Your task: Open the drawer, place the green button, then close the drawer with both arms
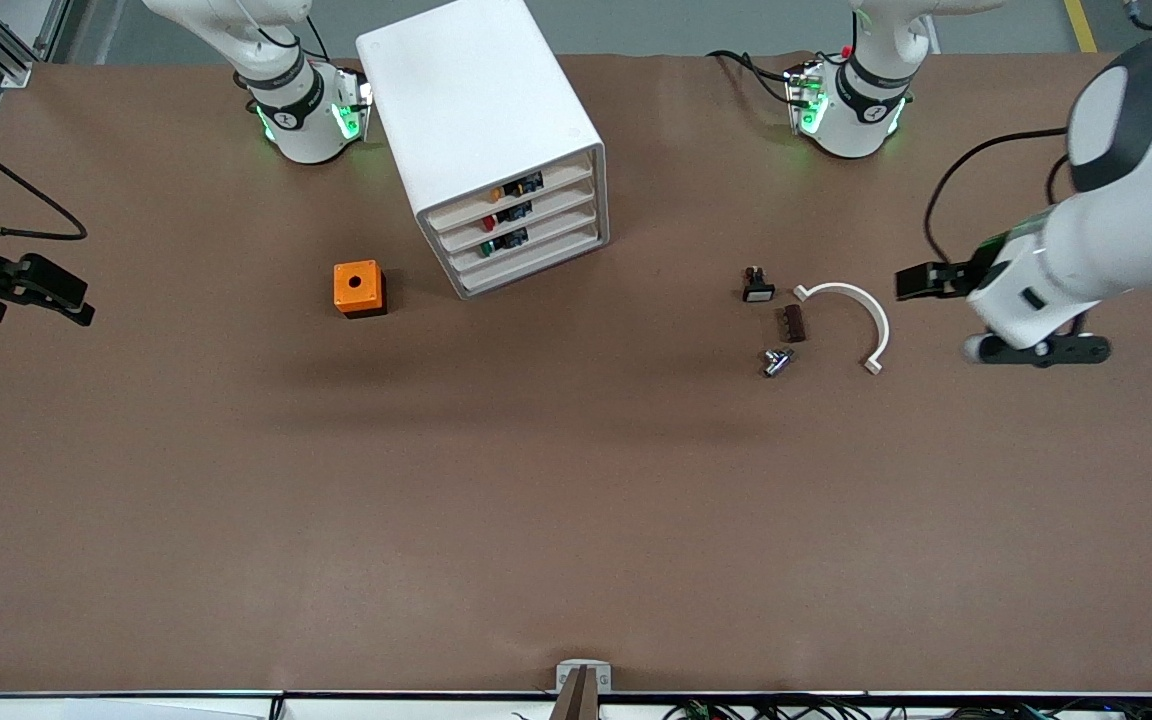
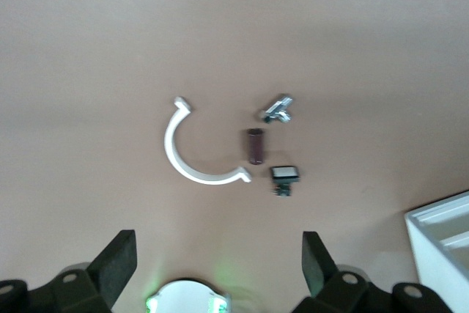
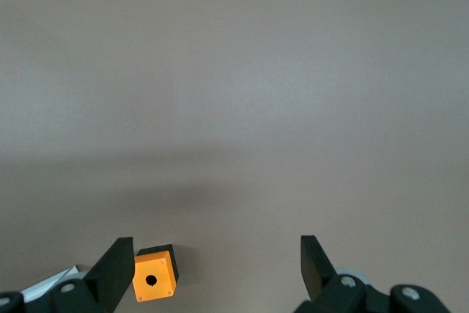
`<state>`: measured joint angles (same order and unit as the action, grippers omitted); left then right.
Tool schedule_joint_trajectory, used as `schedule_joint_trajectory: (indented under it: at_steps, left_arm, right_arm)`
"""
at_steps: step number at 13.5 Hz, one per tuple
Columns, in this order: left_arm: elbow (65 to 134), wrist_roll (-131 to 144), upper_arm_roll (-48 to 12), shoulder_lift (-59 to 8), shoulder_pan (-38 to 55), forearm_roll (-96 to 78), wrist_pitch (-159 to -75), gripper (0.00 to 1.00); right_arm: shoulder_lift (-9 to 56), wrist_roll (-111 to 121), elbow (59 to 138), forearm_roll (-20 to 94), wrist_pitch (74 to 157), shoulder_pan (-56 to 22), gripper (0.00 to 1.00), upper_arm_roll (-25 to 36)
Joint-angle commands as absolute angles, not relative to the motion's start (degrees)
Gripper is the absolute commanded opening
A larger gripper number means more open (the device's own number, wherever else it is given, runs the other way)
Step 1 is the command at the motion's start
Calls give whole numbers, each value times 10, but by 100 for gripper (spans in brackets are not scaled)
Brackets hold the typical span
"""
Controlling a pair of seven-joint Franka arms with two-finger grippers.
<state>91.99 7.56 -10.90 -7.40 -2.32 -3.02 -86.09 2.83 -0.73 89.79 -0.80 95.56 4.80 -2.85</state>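
Note:
A white drawer cabinet [image 1: 481, 110] stands between the two arm bases, its stacked drawers [image 1: 526, 232] all shut. A small green-capped button [image 1: 489, 248] with black and blue parts shows on the front of the third drawer from the top; I cannot tell if it is loose. My left gripper [image 1: 1036, 350] [image 2: 218, 247] hangs open and empty over the table's left-arm end, beside a cluster of small parts. My right gripper [image 3: 215, 251] is open and empty at the right arm's end. The orange cube [image 3: 154, 276] lies well away from it.
An orange cube with a hole [image 1: 358, 288] sits beside the cabinet. Toward the left arm's end lie a white-faced black button [image 1: 758, 287], a brown cylinder [image 1: 793, 322], a metal fitting [image 1: 777, 360] and a white curved clip [image 1: 851, 310]. The cabinet's corner [image 2: 443, 247] shows in the left wrist view.

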Motion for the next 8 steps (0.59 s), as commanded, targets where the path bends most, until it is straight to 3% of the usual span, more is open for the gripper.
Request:
schedule_joint_trajectory:
  at_steps: [1,8]
  left_arm:
    - [997,48,-116,-11,-47,-21,-906,99]
    - [1030,32,-108,25,-47,-22,-943,99]
  right_arm:
    - [29,-13,895,-17,949,57,100,-38]
    - [29,-12,895,-17,947,53,100,-37]
